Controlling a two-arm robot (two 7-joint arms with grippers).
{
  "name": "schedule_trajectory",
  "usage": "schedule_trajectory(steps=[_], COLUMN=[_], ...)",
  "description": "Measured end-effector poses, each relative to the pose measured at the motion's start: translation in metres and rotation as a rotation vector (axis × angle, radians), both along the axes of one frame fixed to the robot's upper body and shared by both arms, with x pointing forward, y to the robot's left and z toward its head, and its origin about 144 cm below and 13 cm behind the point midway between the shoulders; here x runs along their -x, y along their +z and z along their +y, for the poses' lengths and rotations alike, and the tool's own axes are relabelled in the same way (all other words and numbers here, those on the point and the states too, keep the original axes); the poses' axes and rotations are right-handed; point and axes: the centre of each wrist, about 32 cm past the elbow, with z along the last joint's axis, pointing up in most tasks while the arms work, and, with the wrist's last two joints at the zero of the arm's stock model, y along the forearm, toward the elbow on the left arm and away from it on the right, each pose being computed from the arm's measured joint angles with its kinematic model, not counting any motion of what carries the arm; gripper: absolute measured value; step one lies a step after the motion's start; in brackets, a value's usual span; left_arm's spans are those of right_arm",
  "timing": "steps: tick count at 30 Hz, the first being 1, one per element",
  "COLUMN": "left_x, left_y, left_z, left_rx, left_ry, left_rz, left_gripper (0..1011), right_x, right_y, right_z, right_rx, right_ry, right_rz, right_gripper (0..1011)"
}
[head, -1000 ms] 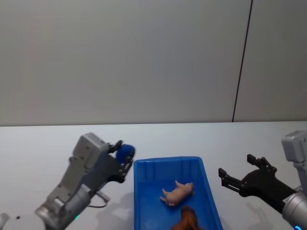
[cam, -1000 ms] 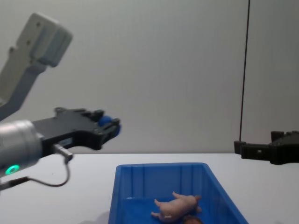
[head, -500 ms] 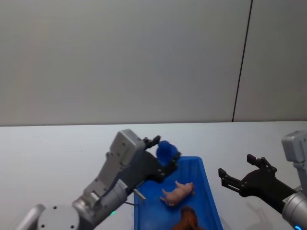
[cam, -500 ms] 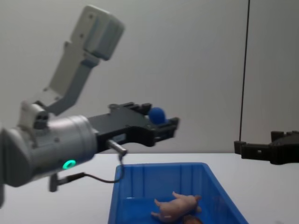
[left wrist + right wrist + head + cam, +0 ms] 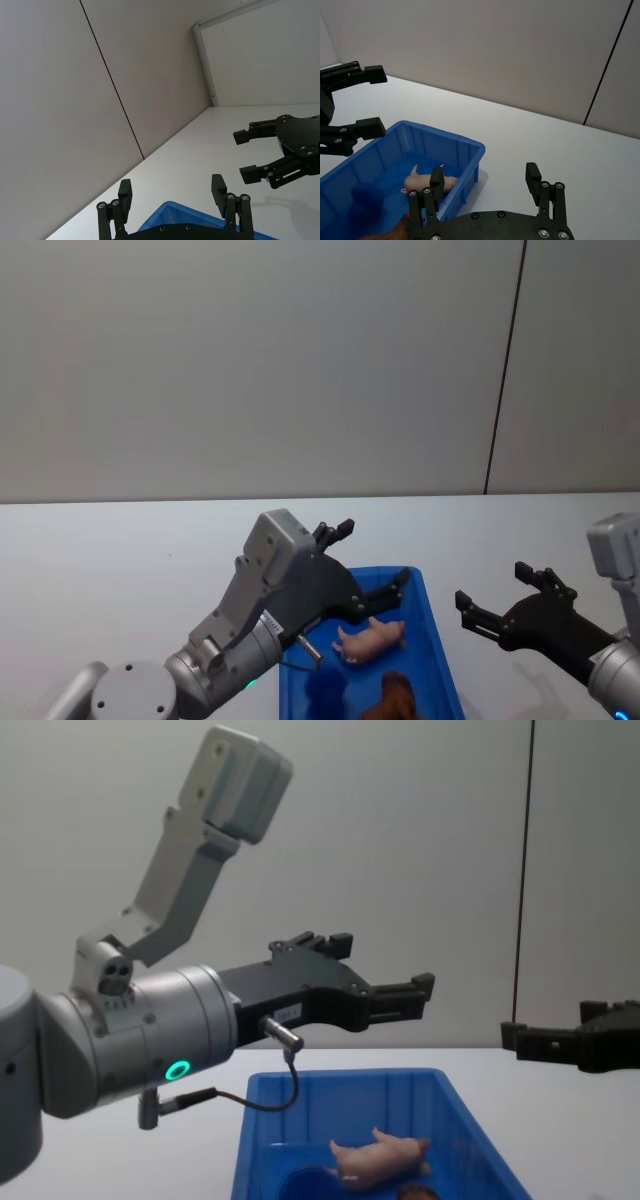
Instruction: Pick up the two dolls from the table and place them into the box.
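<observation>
The pale pink pig doll (image 5: 370, 640) (image 5: 427, 181) (image 5: 380, 1157) lies on its side on the floor of the bright blue box (image 5: 432, 612) (image 5: 455, 140) (image 5: 340, 1075). The reddish-brown shaggy doll (image 5: 392, 702) (image 5: 395, 232) lies just nearer me in the same box. My left gripper (image 5: 372, 555) (image 5: 385, 965) (image 5: 171, 186) hovers open above the box's far end, holding nothing. My right gripper (image 5: 492, 585) (image 5: 485, 175) (image 5: 550, 1025) hangs open over the white table (image 5: 100, 550) to the right of the box.
A small dark-blue round object (image 5: 325, 695) (image 5: 365, 202) (image 5: 300, 1182) shows blurred low in the box, left of the dolls. The box's blue rim (image 5: 167, 205) lies under my left fingers. A grey wall stands behind the table.
My left gripper has swung right over the box and opened, letting go of the dark-blue round object, which has dropped into the box. The right arm has not moved.
</observation>
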Motion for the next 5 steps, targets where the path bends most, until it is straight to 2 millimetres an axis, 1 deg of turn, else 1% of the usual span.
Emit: schedule_trajectory(steps=[5], left_x=[-0.0003], left_y=[0.0001], left_z=[0.0046], left_rx=[0.007], left_ry=[-0.010], left_rz=[-0.005], left_gripper=[1001], right_x=[0.0000], right_y=[0.0000], right_z=[0.0000], right_rx=[0.000], right_ry=[0.000], right_rz=[0.000], right_gripper=[1001])
